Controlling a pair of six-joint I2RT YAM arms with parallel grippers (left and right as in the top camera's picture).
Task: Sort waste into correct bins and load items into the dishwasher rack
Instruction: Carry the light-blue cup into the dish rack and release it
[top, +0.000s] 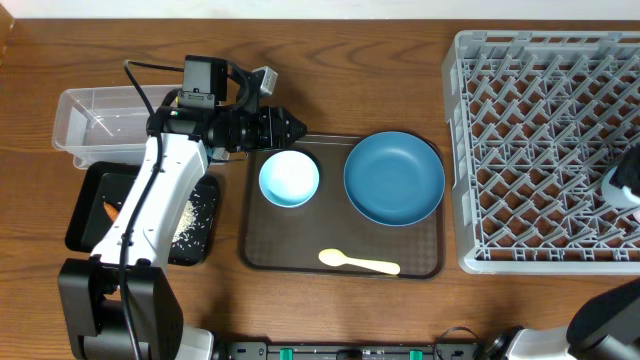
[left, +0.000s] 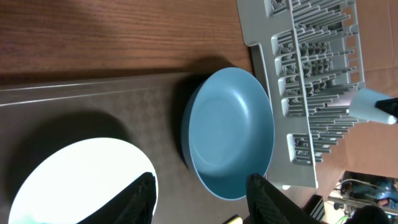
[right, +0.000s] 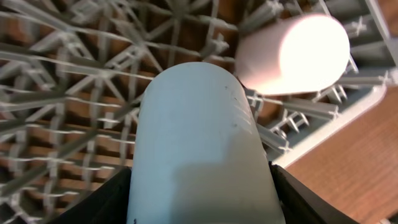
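Observation:
A light-blue bowl (top: 289, 178) and the dark-blue plate (top: 394, 178) sit on the brown tray, with the cream spoon (top: 358, 264) at its front edge. My left gripper (top: 296, 127) is open and empty above the tray's back left. In the left wrist view it (left: 202, 202) hangs between the bowl (left: 74, 183) and the plate (left: 230, 134). My right gripper (right: 199, 199) is shut on a light-blue cup (right: 196, 143) over the grey rack (top: 540, 150). The pale cup (right: 292, 53) lies in the rack. Rice (top: 190, 222) and carrot (top: 112, 211) lie in the black tray. Tissue and packet are out of view.
The clear tub (top: 105, 120) stands at the back left, behind the black tray (top: 88, 195). The brown serving tray (top: 265, 250) fills the middle. The left arm's white link crosses over the black tray. The rack takes up the right side.

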